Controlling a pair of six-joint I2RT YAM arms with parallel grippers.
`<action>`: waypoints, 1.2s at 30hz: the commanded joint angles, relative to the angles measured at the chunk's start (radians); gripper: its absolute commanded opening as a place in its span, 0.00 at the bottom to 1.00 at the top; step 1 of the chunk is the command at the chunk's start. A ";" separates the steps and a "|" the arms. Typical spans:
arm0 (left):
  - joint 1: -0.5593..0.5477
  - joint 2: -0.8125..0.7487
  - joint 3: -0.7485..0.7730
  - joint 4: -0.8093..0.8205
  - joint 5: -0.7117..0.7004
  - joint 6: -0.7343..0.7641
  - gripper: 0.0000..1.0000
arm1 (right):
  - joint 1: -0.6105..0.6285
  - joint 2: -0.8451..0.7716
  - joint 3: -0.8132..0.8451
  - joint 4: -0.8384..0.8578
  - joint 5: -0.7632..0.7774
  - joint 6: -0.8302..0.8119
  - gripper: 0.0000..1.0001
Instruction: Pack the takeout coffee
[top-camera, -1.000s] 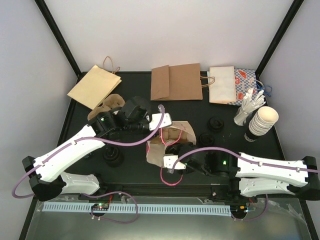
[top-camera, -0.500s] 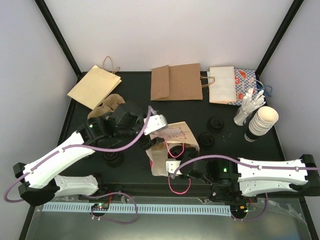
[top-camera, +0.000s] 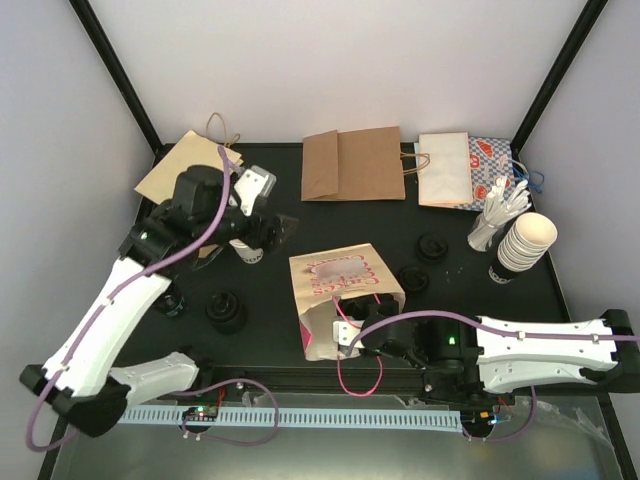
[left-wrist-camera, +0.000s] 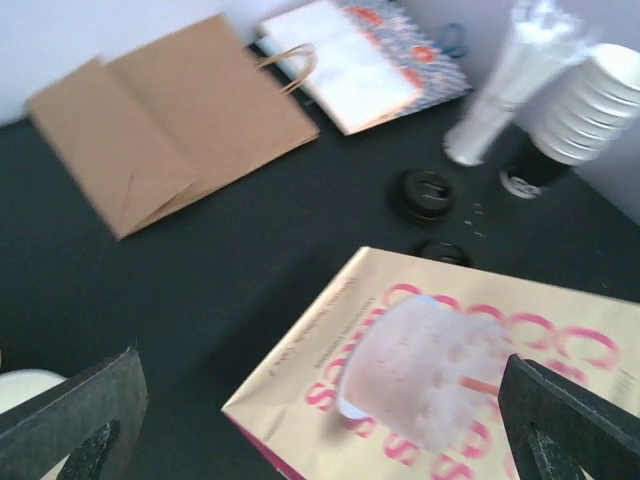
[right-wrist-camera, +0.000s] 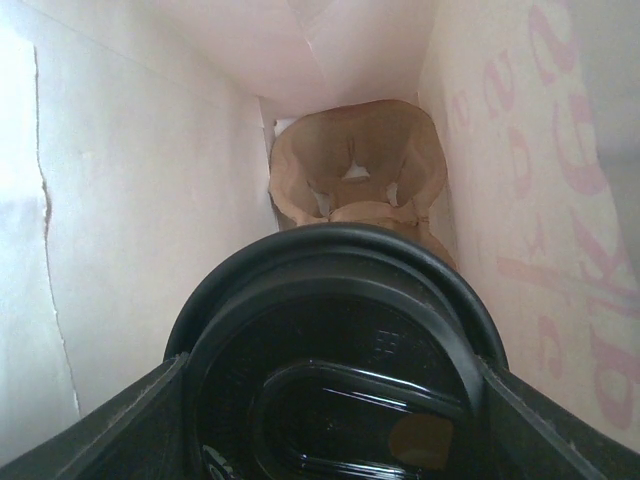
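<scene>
A small white cup (top-camera: 245, 253) with dark print stands on the table at the left; its cream rim (left-wrist-camera: 22, 388) shows at the lower left of the left wrist view. My left gripper (top-camera: 248, 238) (left-wrist-camera: 320, 430) hangs open above it, holding nothing. A tan bag with pink print (top-camera: 340, 275) (left-wrist-camera: 480, 330) lies on its side in the middle. My right gripper (top-camera: 352, 335) (right-wrist-camera: 330, 420) is inside the bag's mouth, shut on the black-lidded takeout coffee. A brown cardboard carrier (right-wrist-camera: 360, 160) sits at the bag's far end.
Flat paper bags lie along the back: tan (top-camera: 190, 172), brown (top-camera: 350, 163), white (top-camera: 445, 168) and blue-patterned (top-camera: 495, 158). A stack of cream cups (top-camera: 525, 243) and wrapped sticks (top-camera: 495, 215) stand at the right. Loose black lids (top-camera: 432, 247) (top-camera: 412, 278) (top-camera: 225, 310) lie around.
My left gripper opened, let go of the bag and swung up to the back left. The bag settled printed side up. My right gripper stayed in the bag's mouth with the coffee.
</scene>
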 joint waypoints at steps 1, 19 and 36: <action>0.143 0.111 -0.019 0.024 0.103 -0.131 0.99 | 0.005 -0.021 -0.011 0.038 0.024 0.000 0.56; 0.180 0.639 0.135 0.080 0.185 -0.099 0.86 | -0.018 -0.034 -0.028 0.058 0.020 -0.039 0.55; 0.146 0.911 0.251 0.123 0.290 -0.064 0.80 | -0.060 0.004 -0.028 0.085 -0.007 -0.097 0.54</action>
